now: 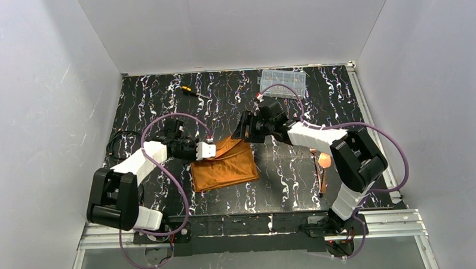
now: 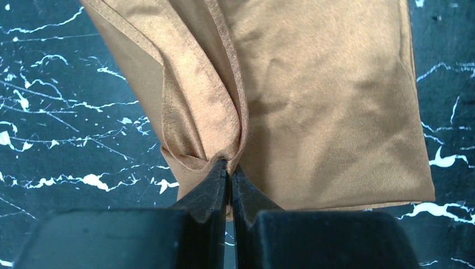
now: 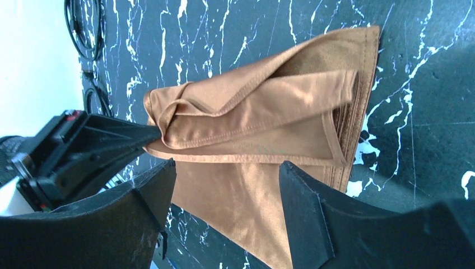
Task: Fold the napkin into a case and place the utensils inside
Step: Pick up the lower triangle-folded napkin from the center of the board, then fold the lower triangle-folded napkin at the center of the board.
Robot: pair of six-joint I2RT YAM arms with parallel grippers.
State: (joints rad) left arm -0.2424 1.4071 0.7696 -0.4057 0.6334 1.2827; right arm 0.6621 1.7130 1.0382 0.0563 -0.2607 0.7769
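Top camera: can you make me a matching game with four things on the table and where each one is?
Things:
1. napkin
2. screwdriver
3. plastic box
4. cutlery

Places:
A. on the right, partly under the right arm
B. far edge, right of the middle
C. far edge, left of the middle
D. in the middle, pinched by the left gripper

Pairs: 1-D, 2-C, 3-B, 4-A

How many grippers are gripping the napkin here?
1: the left gripper, shut on a bunched fold of the napkin. The right gripper is open, gripping nothing.
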